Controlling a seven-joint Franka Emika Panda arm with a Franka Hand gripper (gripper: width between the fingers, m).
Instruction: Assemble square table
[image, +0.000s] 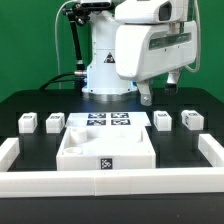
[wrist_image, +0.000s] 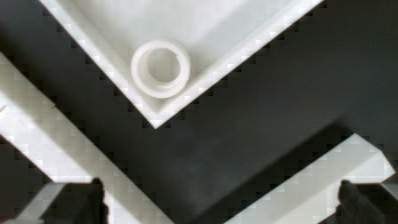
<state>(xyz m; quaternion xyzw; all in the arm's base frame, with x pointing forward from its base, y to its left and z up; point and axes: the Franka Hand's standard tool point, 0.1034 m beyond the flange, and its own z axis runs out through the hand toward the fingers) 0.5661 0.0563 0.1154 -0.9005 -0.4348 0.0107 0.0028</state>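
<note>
Gripper (image: 158, 92) hangs high over the black worktop (image: 30, 100), in front of the legs and toward the exterior view's right. In wrist view its fingertips (wrist_image: 368, 185) sit spread wide, nothing between them, so it's empty-handed.

Slab (image: 105, 150) lies flat mid-worktop, just in front of the marker board (image: 105, 122), w/ its tagged edge facing the camera. Wrist cam looks down on one slab corner, where a round socket (wrist_image: 160, 68) faces up w/ nothing in it. So that corner is bare, and the slab looks to be lying underside-up, ready for legs.

Legs are all loose, in a row either side of the marker board, counted from the exterior view's left:
- leg 1 (image: 28, 123) and leg 2 (image: 54, 123) are near each other on that side.
- leg 3 (image: 162, 121) and leg 4 (image: 189, 120) are on the other side.

None touches the slab. Border bars (image: 110, 185) fence the front and both sides.

Progress: basically zero, as I read it. Parts are laid out and no leg is fitted. Still to do, approx.: grab each leg, stand it in a corner socket, fix it in, x4. Two sockets can be made out in exterior view, at the slab's left corners.
</note>
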